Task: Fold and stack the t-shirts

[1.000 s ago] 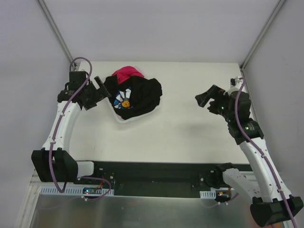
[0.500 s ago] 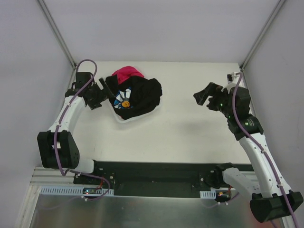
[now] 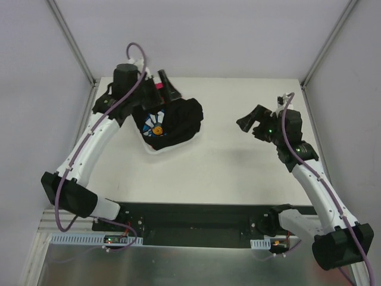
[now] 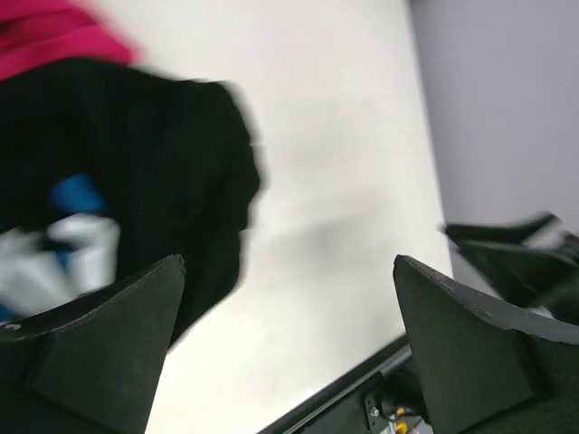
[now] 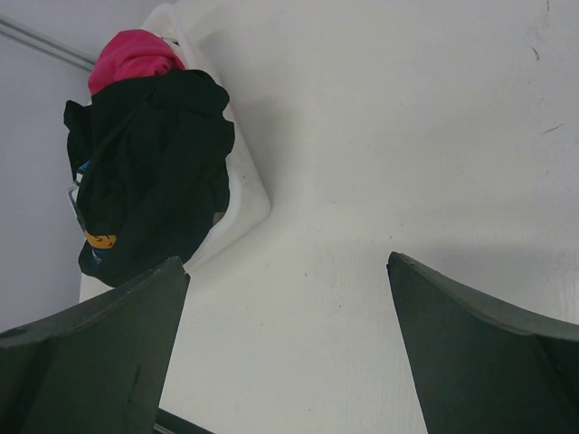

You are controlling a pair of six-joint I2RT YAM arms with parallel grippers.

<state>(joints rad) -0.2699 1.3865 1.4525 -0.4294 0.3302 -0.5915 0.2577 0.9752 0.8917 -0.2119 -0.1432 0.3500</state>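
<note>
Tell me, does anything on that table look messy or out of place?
Yes. The black t-shirt lies crumpled in a heap, spilling over a white basket, with a pink t-shirt bunched at its far end. Neither is folded.

right gripper (image 5: 288, 260): dark fingers (image 5: 99, 353) spread wide, nothing between | below: white tabletop (image 5: 407, 136) | upper left: crumpled black cloth t-shirt (image 5: 154, 172), orange print spot (image 5: 99, 240) at its near edge | magenta-pink cloth (image 5: 131, 56) bunched against its far end | smooth white layer (image 5: 244, 203) under the pile, material unclear
</note>
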